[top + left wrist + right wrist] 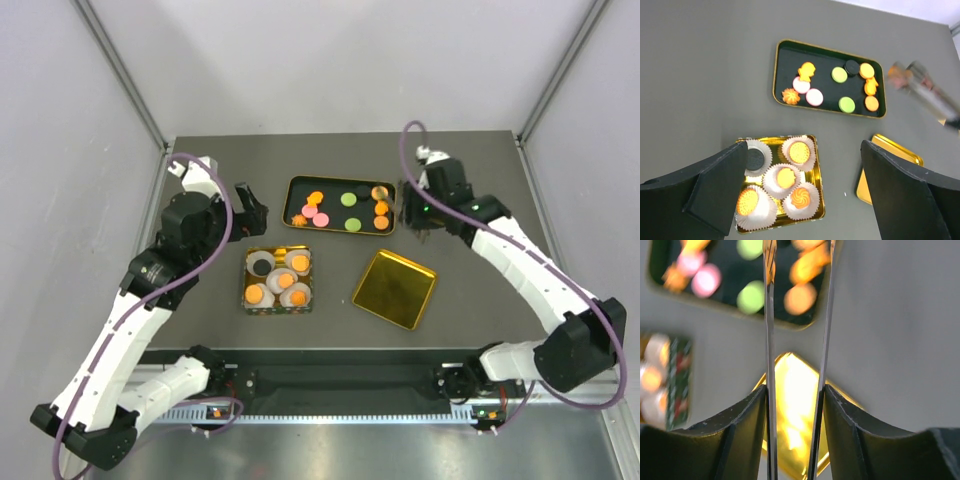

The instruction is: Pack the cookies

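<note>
**Top external.** I log a dark grey table (480, 170).
- Black tray (335, 190): oblong with rounded corners and a gold rim, its long axis left to right. It holds the loose cookies (315, 198), which are small discs lying flat in orange, pink, green and dark.
- Gold tin (278, 310): near-square, just in front of the tray. It holds white pleated paper cups (296, 262), each with a cookie face up.
- Gold lid (394, 288): shiny, turned corner-on, to the right of the tin and apart from it.
- Left gripper (250, 208): hangs just left of the tray.
- Right gripper (415, 218): sits at the tray's right end.

**Left wrist.** The matte black fingers (715, 195) are spread wide with nothing between them.
- I count five filled cups in the tin: one dark cookie, three orange, one with a swirl.
- Some of the orange tray pieces are shaped rather than plain discs.
- The tongs (927, 92) cross the upper right as a blur, slanting towards the tray's right end. There is an orange smear at their tip; I cannot tell what it is.

**Right wrist.** The fingers are clamped on the tongs, which show as two thin metal blades running straight up the frame.
- The blade tips stand over the tray's right end.
- The lid lies beneath them, out of focus.
</note>
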